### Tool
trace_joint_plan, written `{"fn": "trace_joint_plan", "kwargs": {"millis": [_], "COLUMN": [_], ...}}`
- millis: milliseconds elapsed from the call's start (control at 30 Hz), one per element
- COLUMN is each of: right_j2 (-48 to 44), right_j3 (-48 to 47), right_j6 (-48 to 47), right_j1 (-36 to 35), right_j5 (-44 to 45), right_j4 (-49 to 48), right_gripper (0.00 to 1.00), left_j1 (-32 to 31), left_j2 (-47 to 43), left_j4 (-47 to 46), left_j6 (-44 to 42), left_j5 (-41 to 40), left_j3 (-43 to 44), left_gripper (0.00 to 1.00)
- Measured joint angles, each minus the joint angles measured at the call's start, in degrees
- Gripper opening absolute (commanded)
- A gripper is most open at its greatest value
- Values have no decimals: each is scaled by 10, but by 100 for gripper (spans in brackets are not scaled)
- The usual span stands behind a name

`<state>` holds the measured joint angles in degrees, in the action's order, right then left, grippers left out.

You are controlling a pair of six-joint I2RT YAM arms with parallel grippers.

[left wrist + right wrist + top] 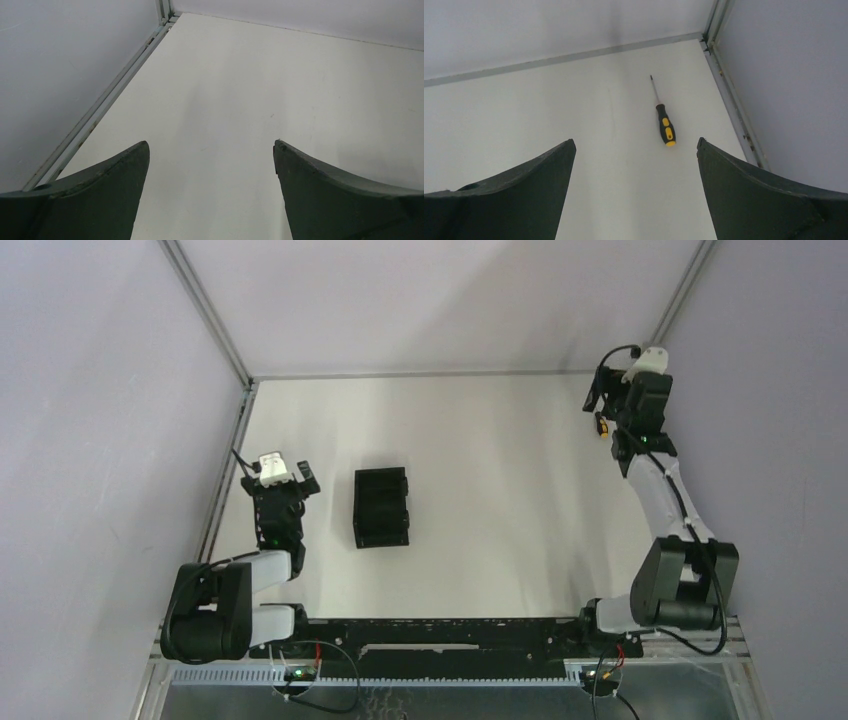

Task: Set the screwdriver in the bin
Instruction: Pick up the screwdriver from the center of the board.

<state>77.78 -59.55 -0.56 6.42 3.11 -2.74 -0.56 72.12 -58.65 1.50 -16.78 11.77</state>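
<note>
The screwdriver (665, 127), with a yellow and black handle and a thin dark shaft, lies flat on the white table near the back right corner, its tip towards the back wall. My right gripper (635, 145) hangs open above and just short of it, nothing between its fingers. From above only an orange bit of the screwdriver (601, 426) shows beside the right gripper (612, 392). The bin (382, 508), a small black box, stands left of centre. My left gripper (278, 478) is open to the left of it; the left gripper (211, 145) sees only bare table.
Pale walls close in the white table (500, 460) at the back and on both sides, with a metal rail (734, 105) along the right edge near the screwdriver and another rail (100, 107) along the left edge. A black bar (440, 625) joins the arm bases in front.
</note>
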Motion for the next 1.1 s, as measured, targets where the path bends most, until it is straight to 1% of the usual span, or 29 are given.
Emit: {"fn": "trace_joint_plan", "kwargs": {"millis": [167, 300, 333, 433, 567, 700, 933, 1033, 1100], "right_j2": [109, 221, 259, 342, 429, 501, 598, 631, 654], "right_j3": [-146, -268, -312, -400, -491, -557, -627, -659, -690], "right_j6": [-1, 9, 12, 22, 35, 44, 56, 61, 66], "right_j1": [10, 18, 22, 29, 36, 41, 48, 51, 54], "right_j5": [16, 24, 27, 29, 31, 31, 37, 38, 39], "right_j4": [105, 198, 233, 293, 358, 406, 450, 465, 480], "right_gripper": [100, 98, 98, 97, 94, 90, 83, 77, 70], "left_j1": [0, 0, 0, 0, 0, 0, 0, 0, 0], "left_j2": [0, 0, 0, 0, 0, 0, 0, 0, 0], "left_j4": [0, 0, 0, 0, 0, 0, 0, 0, 0], "left_j6": [0, 0, 0, 0, 0, 0, 0, 0, 0], "left_j5": [1, 1, 1, 1, 1, 1, 3, 3, 3], "left_j3": [0, 0, 0, 0, 0, 0, 0, 0, 0], "left_gripper": [98, 98, 98, 98, 98, 98, 98, 98, 98]}}
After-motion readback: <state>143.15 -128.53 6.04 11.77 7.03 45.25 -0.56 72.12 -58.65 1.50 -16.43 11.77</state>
